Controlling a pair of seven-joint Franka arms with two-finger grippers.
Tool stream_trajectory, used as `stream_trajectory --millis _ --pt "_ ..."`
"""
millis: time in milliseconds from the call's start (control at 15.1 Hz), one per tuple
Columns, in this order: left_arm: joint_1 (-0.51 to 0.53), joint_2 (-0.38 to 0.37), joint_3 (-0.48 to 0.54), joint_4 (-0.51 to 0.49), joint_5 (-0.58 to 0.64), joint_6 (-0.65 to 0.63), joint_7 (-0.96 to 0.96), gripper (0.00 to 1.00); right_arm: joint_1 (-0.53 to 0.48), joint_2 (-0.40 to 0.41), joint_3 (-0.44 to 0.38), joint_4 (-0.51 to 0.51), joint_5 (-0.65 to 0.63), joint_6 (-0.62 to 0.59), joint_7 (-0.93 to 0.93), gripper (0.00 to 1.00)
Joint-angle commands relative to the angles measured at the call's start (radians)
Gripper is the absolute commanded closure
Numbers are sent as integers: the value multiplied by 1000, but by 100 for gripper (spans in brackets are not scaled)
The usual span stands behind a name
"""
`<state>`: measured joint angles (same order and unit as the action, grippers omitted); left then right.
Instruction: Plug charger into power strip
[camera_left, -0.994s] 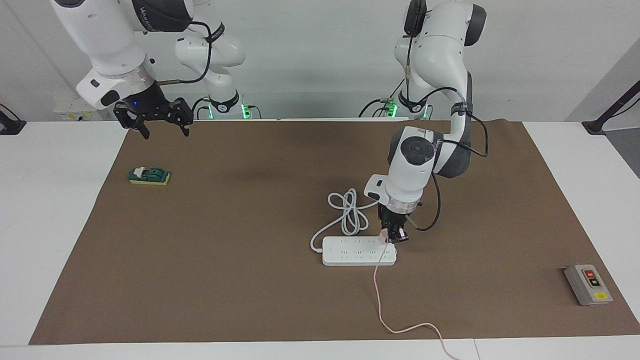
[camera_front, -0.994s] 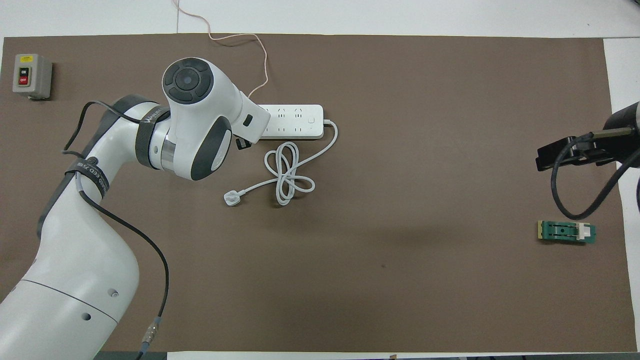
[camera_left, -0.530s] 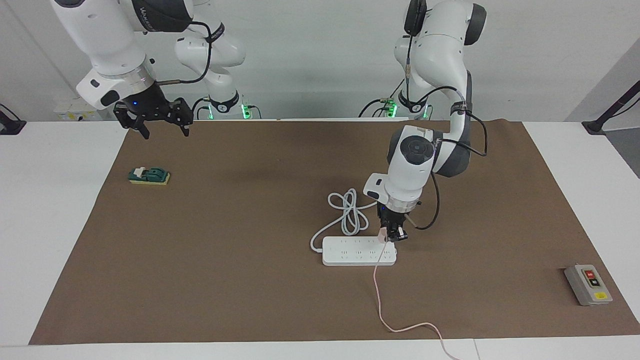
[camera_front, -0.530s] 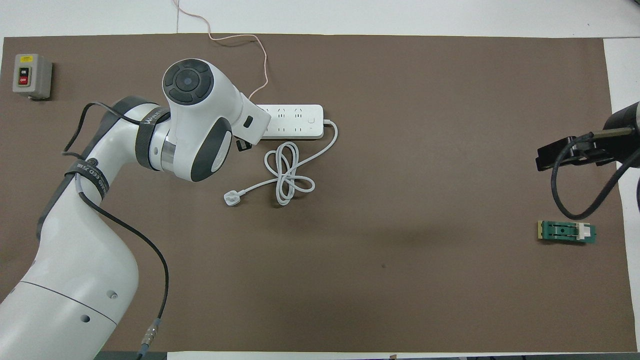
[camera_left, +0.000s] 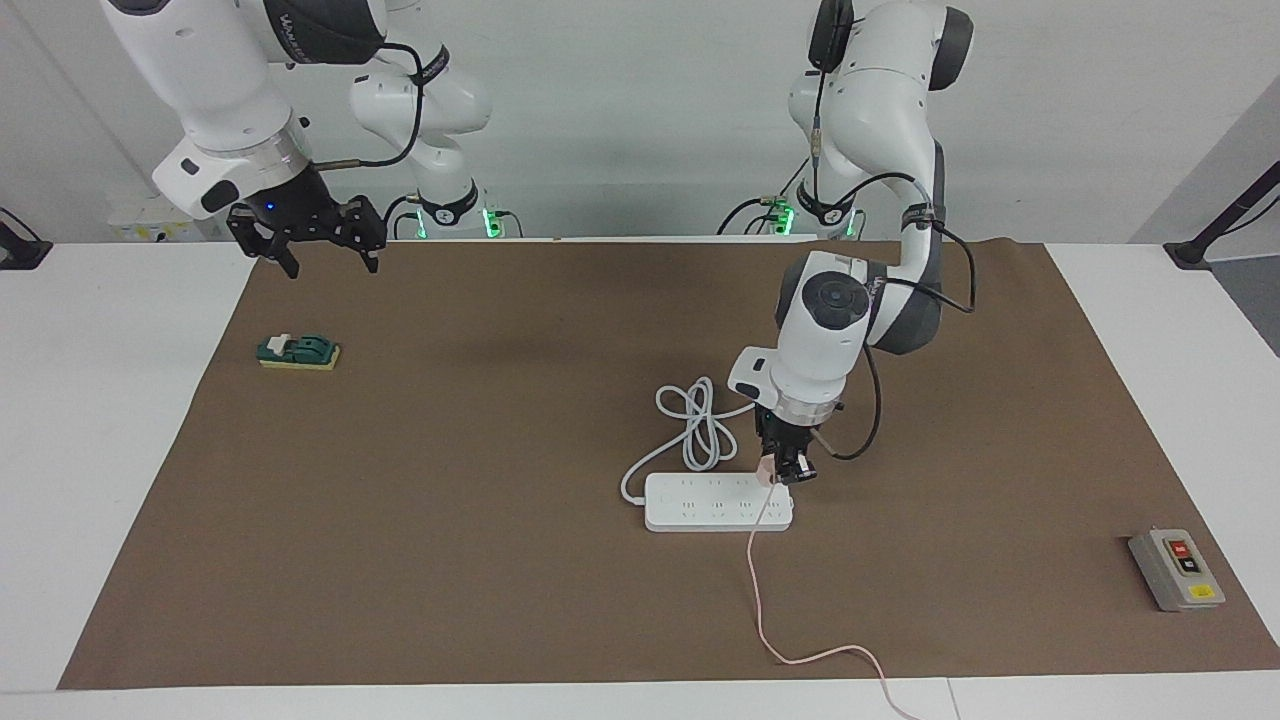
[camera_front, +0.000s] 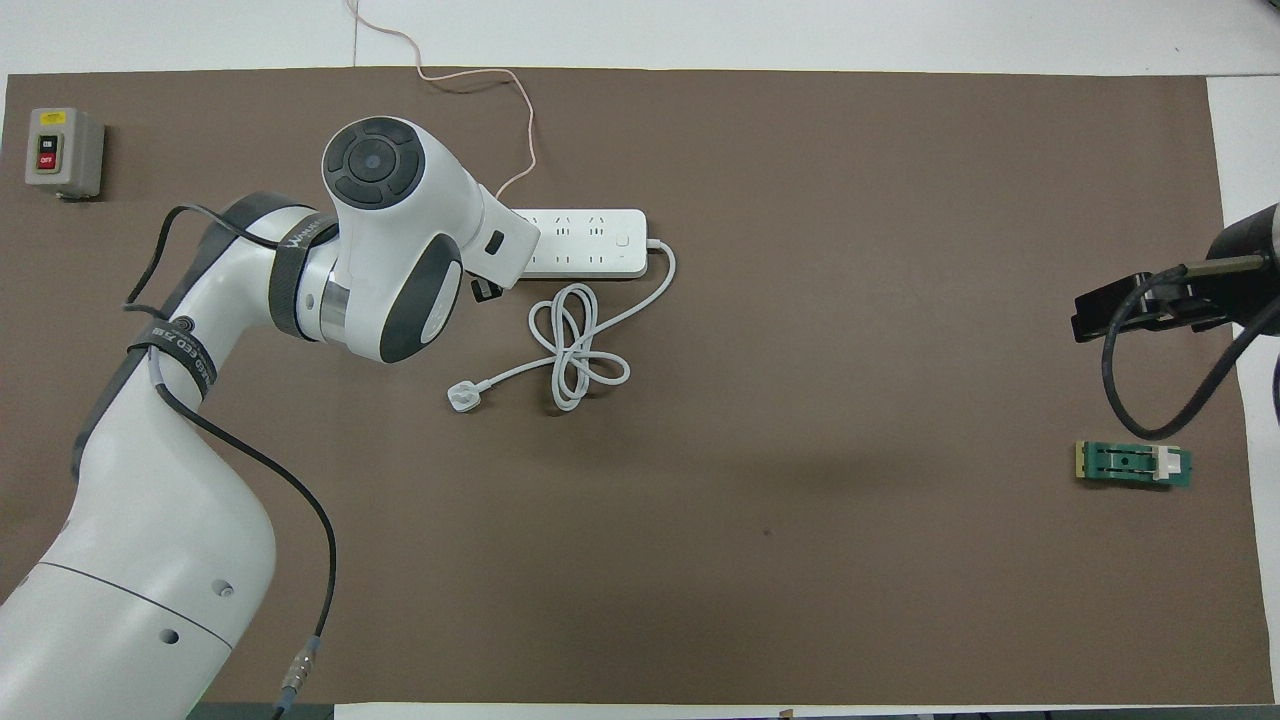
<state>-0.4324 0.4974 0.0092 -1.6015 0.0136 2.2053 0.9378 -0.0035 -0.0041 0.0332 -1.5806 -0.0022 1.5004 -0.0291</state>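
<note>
Left gripper (camera_left: 783, 476) clenched on the pale-pink charger (camera_left: 766, 471), poised over the power strip (camera_left: 715, 502) at the end toward the left arm, charger at or just above the sockets, contact not clear; thin pink cable (camera_left: 757, 590) trailing away from the robots off the mat (camera_left: 500, 500). Right gripper (camera_left: 318, 243) waiting with fingers spread, raised over the mat's side edge near the green block (camera_left: 298, 352). One charger, one power strip with a coiled white cord (camera_left: 698, 425), one green block, one grey button box (camera_left: 1175, 569).
</note>
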Motion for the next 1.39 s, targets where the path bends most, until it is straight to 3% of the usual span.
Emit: stream_trajectory --millis 0,1325 --pt "1 16 9 -26 5 17 6 100 -18 -22 10 -27 5 14 -14 0" --pt "21 49 2 -9 14 42 27 100 -18 -22 10 -25 5 14 -14 0"
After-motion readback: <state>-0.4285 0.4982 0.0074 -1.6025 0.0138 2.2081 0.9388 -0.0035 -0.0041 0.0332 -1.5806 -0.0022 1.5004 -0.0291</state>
